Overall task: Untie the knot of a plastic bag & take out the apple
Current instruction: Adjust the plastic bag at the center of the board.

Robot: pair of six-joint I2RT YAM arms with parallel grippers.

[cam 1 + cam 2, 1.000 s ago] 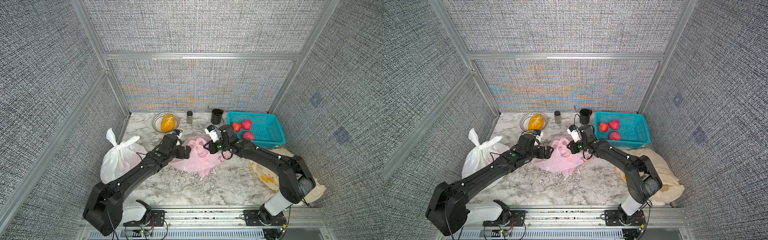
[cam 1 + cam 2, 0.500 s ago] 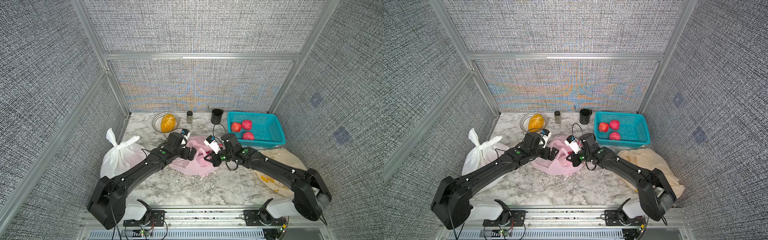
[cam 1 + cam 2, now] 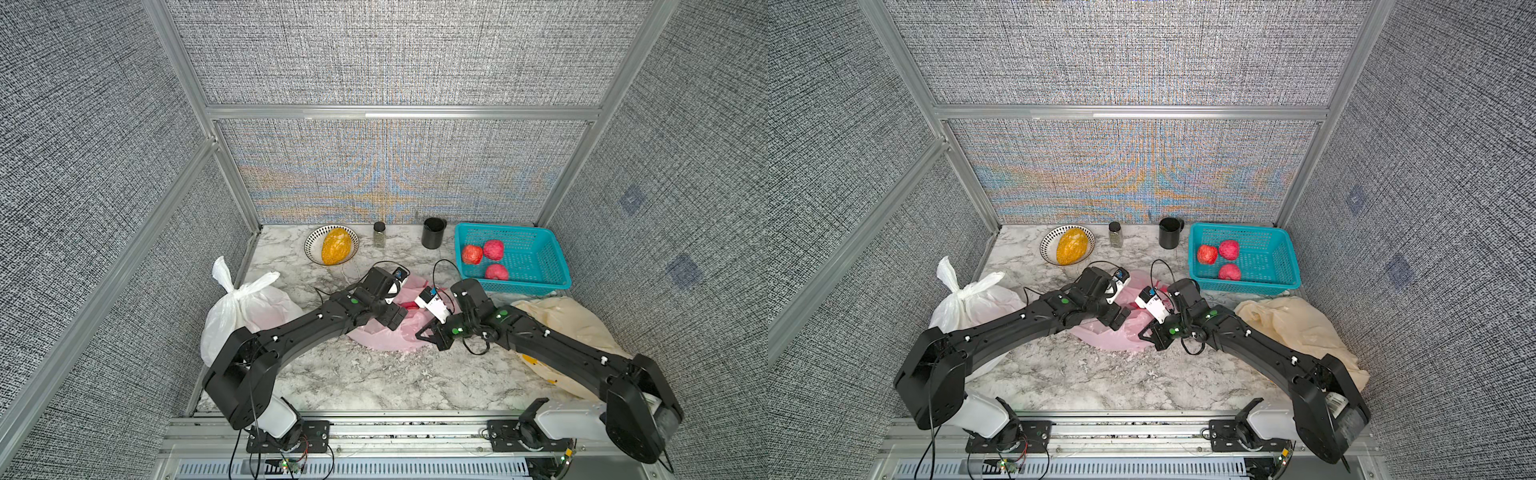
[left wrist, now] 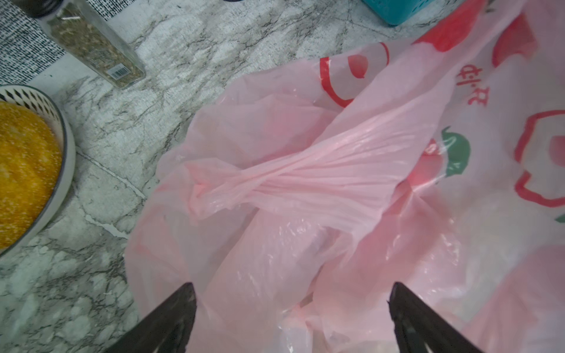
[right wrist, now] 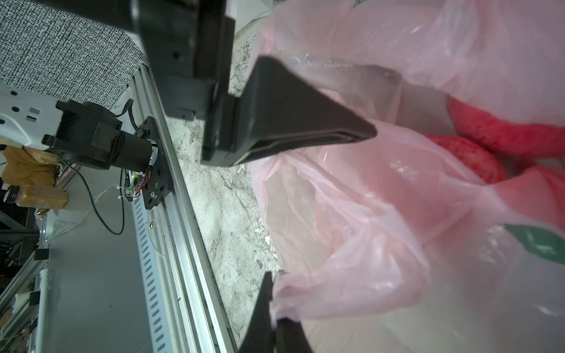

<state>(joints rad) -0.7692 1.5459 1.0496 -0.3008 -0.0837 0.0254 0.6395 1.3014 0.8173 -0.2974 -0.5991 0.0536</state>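
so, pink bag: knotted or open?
Open. In the right wrist view the mouth of the pink bag gapes, red apple showing inside; the right tool is shut on its rim.

The pink bag [image 4: 305, 171] is thin, translucent plastic film, glossy and creased; my left gripper [image 4: 292, 288] is matt black plastic; the table [image 4: 101, 189] looks like smooth marble with grey veins; the spice jar [image 4: 94, 45] is clear glass; the bowl [image 4: 65, 146] is glazed and shiny; the basket [image 3: 524, 286] is teal perforated plastic; the frame [image 3: 399, 113] is brushed metal, the wall panels [image 3: 395, 50] coarse woven cloth.
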